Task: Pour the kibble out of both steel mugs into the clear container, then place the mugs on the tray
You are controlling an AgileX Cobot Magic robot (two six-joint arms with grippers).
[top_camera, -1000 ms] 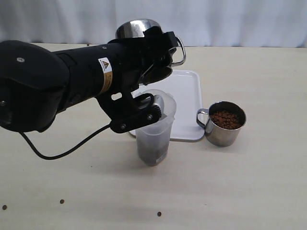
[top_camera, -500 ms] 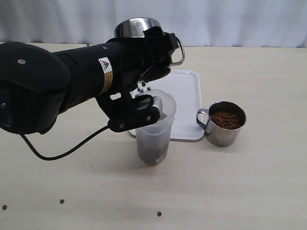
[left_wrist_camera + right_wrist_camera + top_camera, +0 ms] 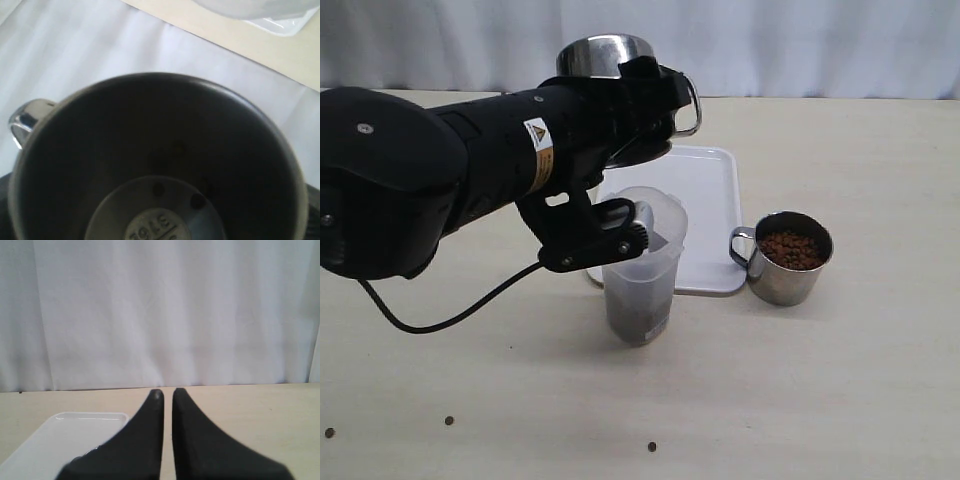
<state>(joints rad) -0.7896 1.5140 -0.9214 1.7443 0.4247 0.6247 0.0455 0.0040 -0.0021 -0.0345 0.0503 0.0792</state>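
Steel mug (image 3: 603, 55) tipped, clamped in left gripper (image 3: 648, 90) — base stamp (image 3: 155, 232) half cut off | right gripper (image 3: 167, 393) nearly closed, empty

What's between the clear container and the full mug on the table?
Just the near corner of the white tray and a little bare table, as the exterior view shows between the clear container and the full mug.
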